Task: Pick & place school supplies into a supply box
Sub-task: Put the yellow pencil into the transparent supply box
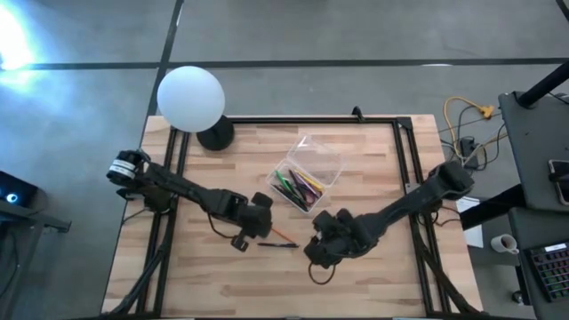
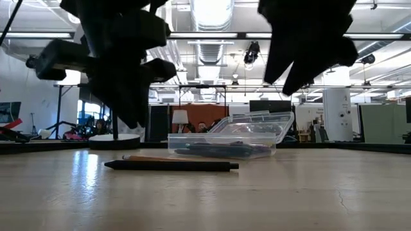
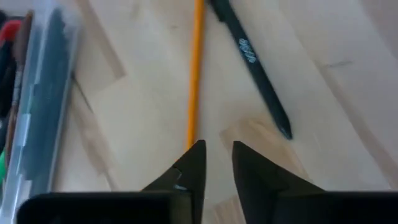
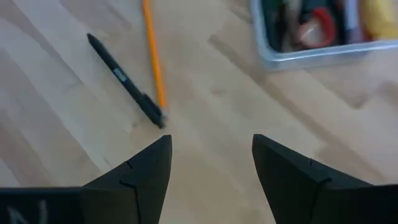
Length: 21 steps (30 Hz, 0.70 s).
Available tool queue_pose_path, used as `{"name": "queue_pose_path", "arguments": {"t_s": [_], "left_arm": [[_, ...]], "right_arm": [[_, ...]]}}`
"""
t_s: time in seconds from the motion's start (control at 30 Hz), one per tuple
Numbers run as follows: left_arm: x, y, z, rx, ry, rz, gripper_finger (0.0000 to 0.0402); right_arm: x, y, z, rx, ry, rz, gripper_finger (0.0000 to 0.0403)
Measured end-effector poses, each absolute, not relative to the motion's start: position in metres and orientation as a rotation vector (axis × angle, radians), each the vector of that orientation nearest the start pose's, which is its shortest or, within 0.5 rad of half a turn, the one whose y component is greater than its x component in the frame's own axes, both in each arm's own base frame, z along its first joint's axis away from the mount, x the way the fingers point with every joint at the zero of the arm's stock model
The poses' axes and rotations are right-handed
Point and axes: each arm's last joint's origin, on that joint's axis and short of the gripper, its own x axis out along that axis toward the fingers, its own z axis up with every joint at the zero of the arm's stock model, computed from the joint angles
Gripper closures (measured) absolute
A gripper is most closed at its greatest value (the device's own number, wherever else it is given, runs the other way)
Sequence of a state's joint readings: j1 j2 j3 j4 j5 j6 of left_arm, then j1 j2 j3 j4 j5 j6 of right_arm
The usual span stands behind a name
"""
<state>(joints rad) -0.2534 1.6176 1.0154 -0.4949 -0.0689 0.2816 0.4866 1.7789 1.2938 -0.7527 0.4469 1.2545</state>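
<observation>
Two loose supplies are counted on the table beside the one supply box: one black pen and one orange pencil. Several more pens and one pair of red-handled scissors are seen inside the box; their exact number cannot be told.

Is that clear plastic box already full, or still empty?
Partly filled: the supply box holds several coloured pens, while a black pen and orange pencil lie outside on the table.

We see bare bench around the black pen and orange pencil; the supply box and lamp globe stand behind them.
</observation>
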Motion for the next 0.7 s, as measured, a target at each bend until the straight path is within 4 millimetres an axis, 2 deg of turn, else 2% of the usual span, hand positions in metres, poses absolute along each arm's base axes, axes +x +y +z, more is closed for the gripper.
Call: {"name": "queue_pose_path", "arguments": {"t_s": [0.2, 0.47, 0.57, 0.7], "left_arm": [[0.308, -0.069, 0.176, 0.467, 1.019, -0.302, 0.0316], [0.307, -0.062, 0.151, 0.504, 1.048, -0.346, 0.0314], [0.310, -0.055, 0.142, 0.456, 1.074, -0.315, 0.0315], [0.314, -0.042, 0.137, 0.294, 1.104, -0.248, 0.0324]], "right_arm": [[0.328, 0.155, 0.198, 0.649, 0.872, -0.666, 0.0188], [0.326, 0.153, 0.203, 0.679, 0.847, -0.686, 0.0188], [0.327, 0.153, 0.204, 0.726, 0.828, -0.706, 0.0188], [0.328, 0.153, 0.205, 0.839, 0.783, -0.754, 0.0188]]}}
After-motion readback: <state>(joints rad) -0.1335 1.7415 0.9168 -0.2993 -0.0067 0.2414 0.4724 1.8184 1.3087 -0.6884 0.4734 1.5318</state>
